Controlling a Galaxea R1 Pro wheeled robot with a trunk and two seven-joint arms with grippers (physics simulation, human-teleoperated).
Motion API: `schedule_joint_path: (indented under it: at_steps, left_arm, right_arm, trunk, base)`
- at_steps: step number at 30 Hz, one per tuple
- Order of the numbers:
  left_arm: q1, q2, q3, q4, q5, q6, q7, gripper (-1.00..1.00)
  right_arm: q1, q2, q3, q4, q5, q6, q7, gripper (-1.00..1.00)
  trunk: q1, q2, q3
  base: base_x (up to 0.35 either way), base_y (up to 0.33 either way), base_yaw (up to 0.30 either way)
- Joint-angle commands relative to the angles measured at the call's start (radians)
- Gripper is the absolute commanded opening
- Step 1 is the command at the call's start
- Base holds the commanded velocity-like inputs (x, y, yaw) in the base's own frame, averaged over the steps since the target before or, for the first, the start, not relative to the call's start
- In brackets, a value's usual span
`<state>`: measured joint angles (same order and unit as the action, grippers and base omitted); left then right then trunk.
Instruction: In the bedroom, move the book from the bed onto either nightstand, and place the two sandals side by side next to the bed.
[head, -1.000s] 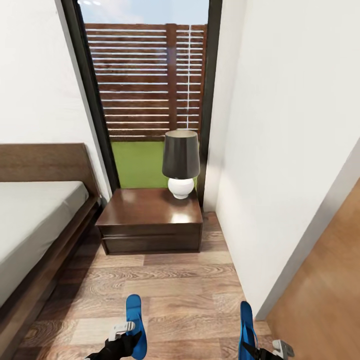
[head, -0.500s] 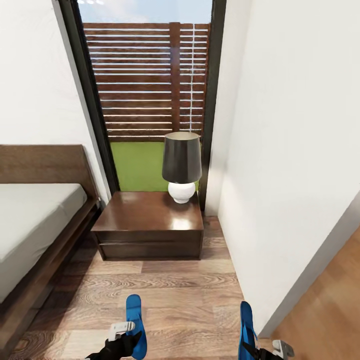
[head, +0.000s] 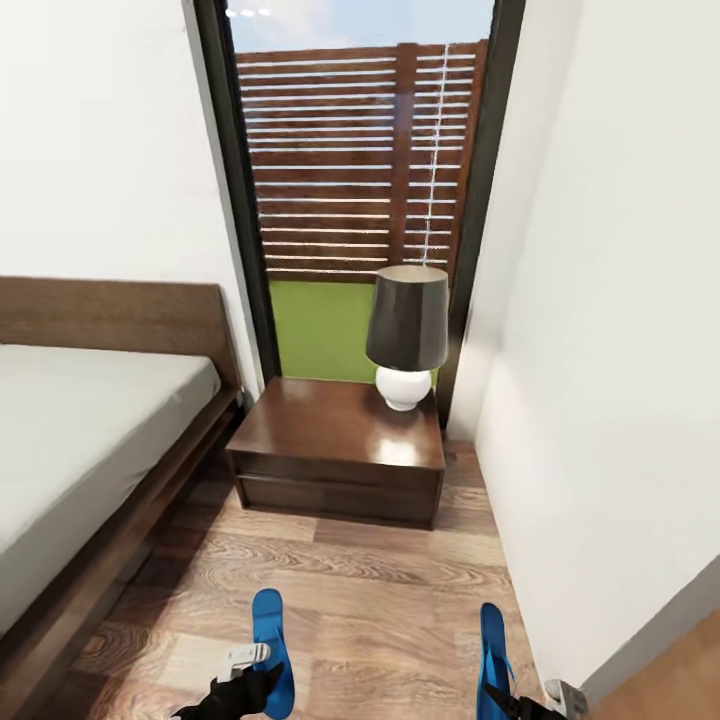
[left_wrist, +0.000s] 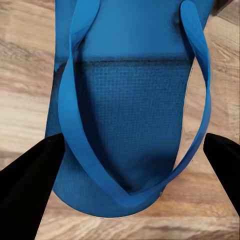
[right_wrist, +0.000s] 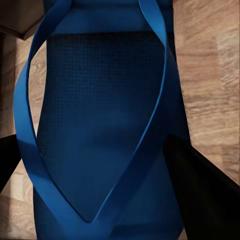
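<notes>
The bed (head: 80, 440) fills the left of the frame, the nightstand (head: 340, 450) with its lamp (head: 408, 335) the centre. Bottom left, the left gripper (head: 245, 672) pinches one blue sandal (head: 270, 650); bottom right, the right gripper (head: 520, 705) clamps the other sandal (head: 492, 655), likely carried for placing bedside. No readable writing anywhere.

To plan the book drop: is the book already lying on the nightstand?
No, the nightstand carries a lamp, no book.

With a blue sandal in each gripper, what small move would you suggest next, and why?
Probably lower both arms toward the floor beside the bed: the left gripper and right gripper each hold a sandal, already roughly parallel.
</notes>
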<state>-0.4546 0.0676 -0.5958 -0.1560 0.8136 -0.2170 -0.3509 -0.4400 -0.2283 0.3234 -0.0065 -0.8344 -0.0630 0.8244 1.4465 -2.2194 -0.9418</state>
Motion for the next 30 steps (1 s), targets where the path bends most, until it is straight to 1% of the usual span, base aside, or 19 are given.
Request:
schedule_joint_path:
  at_steps: [1,17,25,30]
  left_arm:
    - [-0.001,0.001,-0.008,0.001,0.009,-0.004,-0.002,-1.00]
    - [-0.001,0.001,-0.007,0.001,0.009,-0.004,-0.002,-1.00]
    - [-0.001,0.001,-0.007,0.001,0.009,-0.004,-0.001,-1.00]
    - [-0.001,0.001,-0.007,0.001,0.009,-0.004,-0.002,-1.00]
  right_arm:
    - [0.000,0.000,0.008,0.000,-0.005,-0.006,0.001,-1.00]
    - [0.000,0.000,0.008,0.000,-0.005,-0.006,0.001,-1.00]
    - [0.000,0.000,0.008,0.000,-0.005,-0.006,0.001,-1.00]
    - [0.000,0.000,0.008,0.000,-0.005,-0.006,0.001,-1.00]
  trunk:
    - [0.000,0.000,-0.001]
    - [0.000,0.000,-0.001]
    - [0.000,0.000,-0.001]
    - [0.000,0.000,-0.001]
  base:
    - [0.070,-0.071,0.289]
    - [0.011,-0.008,0.289]
    - [0.162,-0.122,0.289]
    - [0.027,-0.023,0.289]
